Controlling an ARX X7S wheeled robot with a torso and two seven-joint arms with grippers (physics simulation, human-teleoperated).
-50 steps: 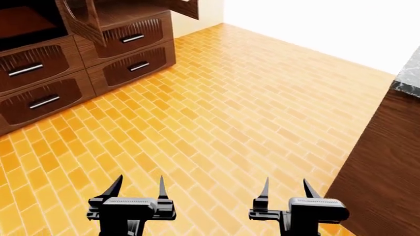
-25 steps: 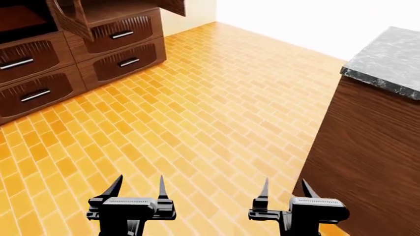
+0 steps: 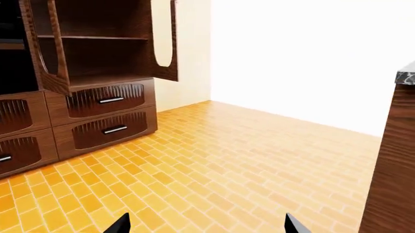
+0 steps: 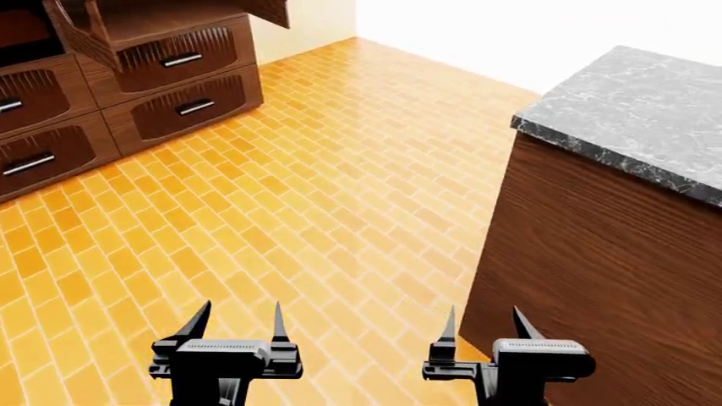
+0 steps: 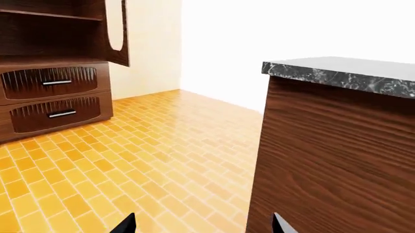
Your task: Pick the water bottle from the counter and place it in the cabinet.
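More of the counter (image 4: 631,110) has swung into view; its corner edge nears my right gripper (image 4: 483,326). Both my grippers' fingers are spread, left gripper (image 4: 239,320) over open floor (image 4: 316,194).

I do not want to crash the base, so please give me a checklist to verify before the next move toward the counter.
1. Left gripper open and empty: ok.
2. Right gripper open and empty: ok.
3. Right gripper clear of the counter side panel: not ok, very close.
4. Water bottle in sight: not ok, no view shows it.
5. Cabinet door open, shelf free: ok.
6. Whole counter top visible: cannot tell, partly out of frame.
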